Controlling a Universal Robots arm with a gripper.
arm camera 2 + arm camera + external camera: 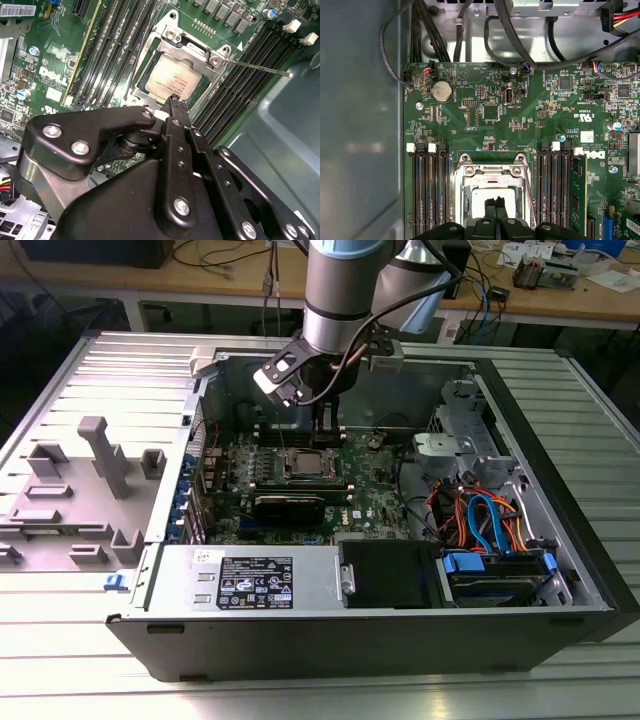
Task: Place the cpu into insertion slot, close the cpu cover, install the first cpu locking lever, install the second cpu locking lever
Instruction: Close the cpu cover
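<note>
Arm's gripper hangs at upper centre of exterior view, inside open computer case, just above socket. In both wrist views fingertips pressed together, holding nothing, over chip. Chip seated in socket; silver cover lies flat around it. Thin lever stands up from socket.

The cpu is a flat square chip with a pale silvery top. It lies level, seated in the insertion slot, a square socket with a silver metal rim on the green board, near the middle of the exterior view. The cpu cover, a thin silver frame, lies down over the chip, whose top shows through the large window. One locking lever, a thin metal rod, stands up from a socket corner.
</note>
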